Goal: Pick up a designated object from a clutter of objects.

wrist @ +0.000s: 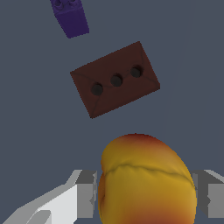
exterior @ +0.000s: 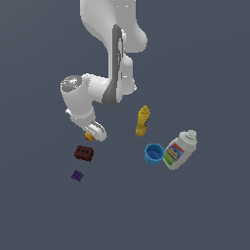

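The orange-yellow ball [wrist: 146, 183] with a reddish patch sits between my gripper's [wrist: 145, 199] two fingers. The grey finger pads [wrist: 87, 192] press against its two sides, so the gripper is shut on it. In the exterior view the ball [exterior: 89, 137] peeks out under the white hand, and the gripper [exterior: 93, 134] is low over the floor. The dark brown brick [exterior: 84, 153] lies just beyond the ball, apart from it. It also shows in the wrist view [wrist: 114, 78]. Whether the ball is off the floor cannot be told.
A tiny purple block [exterior: 77, 175] lies past the brick and shows in the wrist view [wrist: 70, 17]. On the exterior view's right stand a yellow squeeze bottle [exterior: 142, 120], a blue cup [exterior: 154, 154] and a white labelled bottle [exterior: 179, 150].
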`<action>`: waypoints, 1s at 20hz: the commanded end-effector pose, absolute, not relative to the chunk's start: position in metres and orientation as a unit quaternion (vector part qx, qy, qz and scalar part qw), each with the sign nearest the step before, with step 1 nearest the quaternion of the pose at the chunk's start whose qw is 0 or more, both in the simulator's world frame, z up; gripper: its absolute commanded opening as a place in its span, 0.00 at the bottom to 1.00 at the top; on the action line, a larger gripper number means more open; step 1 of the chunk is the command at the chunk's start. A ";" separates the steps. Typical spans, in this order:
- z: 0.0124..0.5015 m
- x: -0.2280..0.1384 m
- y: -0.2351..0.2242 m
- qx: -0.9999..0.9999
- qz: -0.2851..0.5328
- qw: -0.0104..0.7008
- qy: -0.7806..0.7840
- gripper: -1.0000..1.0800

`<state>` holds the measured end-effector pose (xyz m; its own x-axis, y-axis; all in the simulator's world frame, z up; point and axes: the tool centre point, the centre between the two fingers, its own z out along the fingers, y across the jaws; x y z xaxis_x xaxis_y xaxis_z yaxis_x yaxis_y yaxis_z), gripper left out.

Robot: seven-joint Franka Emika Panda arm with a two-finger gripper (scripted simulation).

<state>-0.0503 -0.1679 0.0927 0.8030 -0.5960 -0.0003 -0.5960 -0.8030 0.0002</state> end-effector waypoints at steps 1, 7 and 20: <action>0.109 -0.046 -0.146 0.950 0.000 0.000 -0.314 0.00; 0.152 -0.036 -0.089 0.950 0.001 0.001 -0.314 0.00; 0.252 -0.010 0.046 0.950 0.001 0.002 -0.313 0.00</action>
<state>-0.0129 0.0303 0.2392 0.8041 -0.5945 0.0029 -0.5945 -0.8041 0.0039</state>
